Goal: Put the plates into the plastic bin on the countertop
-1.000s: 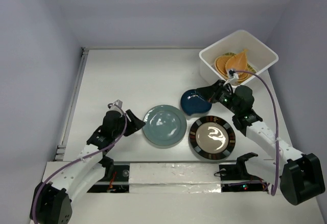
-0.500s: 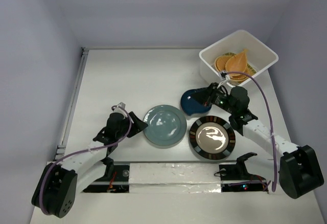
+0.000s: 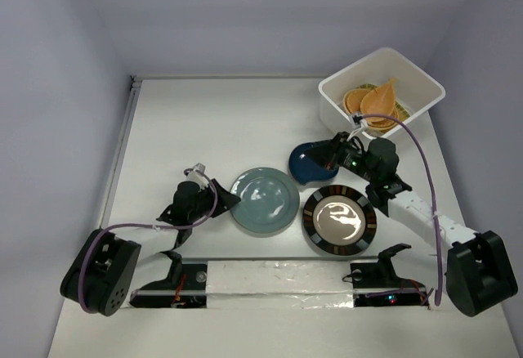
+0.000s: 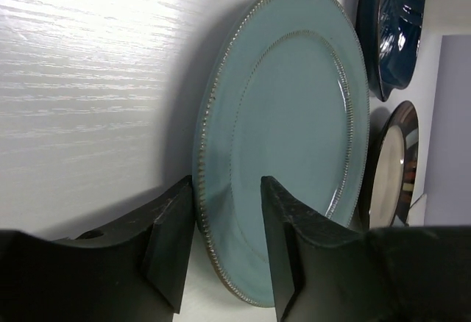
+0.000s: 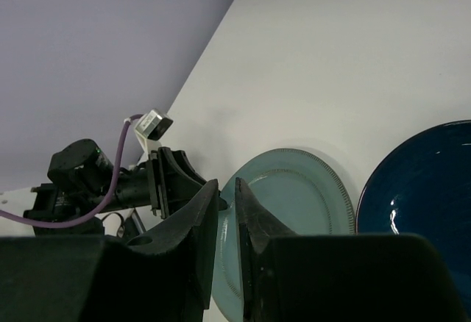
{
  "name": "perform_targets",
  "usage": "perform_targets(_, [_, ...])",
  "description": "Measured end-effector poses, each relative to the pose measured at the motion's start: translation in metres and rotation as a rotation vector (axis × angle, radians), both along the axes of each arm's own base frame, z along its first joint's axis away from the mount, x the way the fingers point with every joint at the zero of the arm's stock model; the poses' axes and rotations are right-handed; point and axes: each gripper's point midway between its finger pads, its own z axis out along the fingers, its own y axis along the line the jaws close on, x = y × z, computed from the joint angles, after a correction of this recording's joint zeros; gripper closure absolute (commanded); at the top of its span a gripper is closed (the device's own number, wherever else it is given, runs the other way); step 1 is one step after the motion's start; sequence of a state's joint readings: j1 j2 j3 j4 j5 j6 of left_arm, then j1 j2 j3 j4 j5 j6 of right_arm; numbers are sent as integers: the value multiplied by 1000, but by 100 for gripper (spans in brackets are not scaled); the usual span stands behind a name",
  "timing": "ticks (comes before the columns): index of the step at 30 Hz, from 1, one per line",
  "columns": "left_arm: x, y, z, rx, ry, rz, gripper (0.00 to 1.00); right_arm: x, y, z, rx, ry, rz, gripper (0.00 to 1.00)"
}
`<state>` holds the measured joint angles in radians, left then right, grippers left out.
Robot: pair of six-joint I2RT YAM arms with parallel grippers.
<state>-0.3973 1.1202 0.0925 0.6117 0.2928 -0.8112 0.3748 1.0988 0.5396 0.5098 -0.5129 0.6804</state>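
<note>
Grey-blue plate (image 4: 294, 138) rim sits between left tool (image 4: 224, 248) fingers.

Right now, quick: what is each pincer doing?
Left pincer: open, fingers straddling the rim of the grey-blue plate, not clamped.
Right pincer: nearly shut, holding nothing, high above the dark-blue plate.

Soft, even overhead light, rather dim toward the walls. Glare whitens the countertop (image 4: 88, 57) in the left wrist view; highlights gleam on the dark-blue plate (image 3: 311, 162). The left gripper (image 4: 227, 252) and right gripper (image 5: 224, 241) appear blurred, nearly black.
</note>
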Motion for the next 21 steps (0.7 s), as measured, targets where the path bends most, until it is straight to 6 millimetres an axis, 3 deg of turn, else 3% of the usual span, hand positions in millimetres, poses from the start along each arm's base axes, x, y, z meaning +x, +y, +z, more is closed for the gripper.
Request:
perform_targets(2, [0, 0, -1, -8, -4, 3, 72, 1, 0, -2, -2, 6, 0, 79])
perform_targets(6, [-1, 2, -5, -17, 11, 27, 99, 2, 1, -5, -5, 14, 0, 79])
perform_targets(9, [2, 0, 5, -50, -10, 44, 100, 1, 1, -5, -5, 15, 1, 77])
perform_targets(10, [3, 1, 8, -54, -21, 48, 100, 1, 1, -5, -6, 15, 3, 64])
perform_targets(12, [3, 2, 13, -53, -35, 57, 100, -3, 5, -6, -8, 19, 18, 49])
perform_targets(13, [3, 4, 16, -51, -43, 65, 100, -7, 10, -7, -16, 16, 36, 35])
perform_targets(16, [2, 10, 32, -55, -94, 90, 100, -23, 32, -12, -48, 19, 110, 18])
perform_targets(19, [3, 16, 57, -78, -177, 118, 100, -35, 54, -19, -73, 30, 173, 7])
perform_targets(21, [2, 21, 67, -76, -200, 138, 100, -41, 63, -29, -87, 53, 196, 6])
